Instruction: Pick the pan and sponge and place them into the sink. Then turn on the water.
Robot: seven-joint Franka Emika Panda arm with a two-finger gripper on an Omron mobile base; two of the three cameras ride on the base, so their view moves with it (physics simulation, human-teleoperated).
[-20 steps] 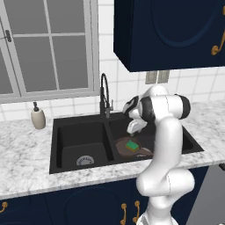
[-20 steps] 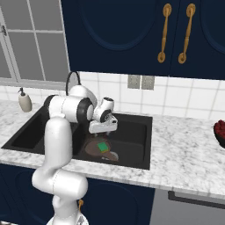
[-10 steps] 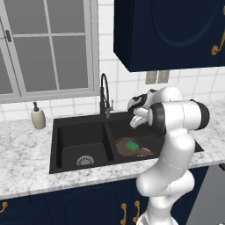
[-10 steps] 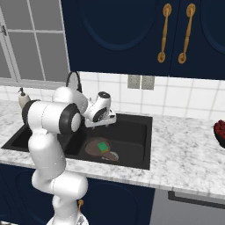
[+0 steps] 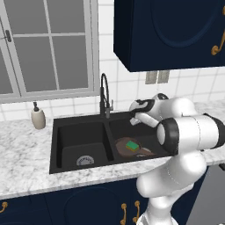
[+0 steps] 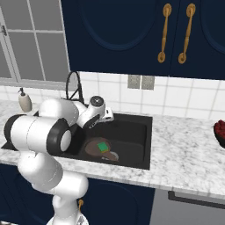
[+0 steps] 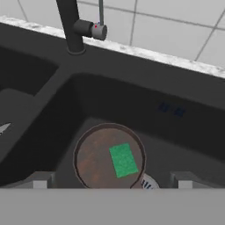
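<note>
Item: faucet lever (image 7: 99,30), small stiff metal stub, likely slick; push at its tip, ahead and above the hand (image 5: 133,115), whose fingers stand apart, empty. Pan (image 7: 94,160) with light, soft sponge (image 7: 123,160) on it lies below in the sink (image 7: 184,132).

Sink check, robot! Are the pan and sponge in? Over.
Tool open, holding nothing, above the right basin. Sponge lies on pan, both in sink. Faucet dry; nothing blocks its lever.
</note>
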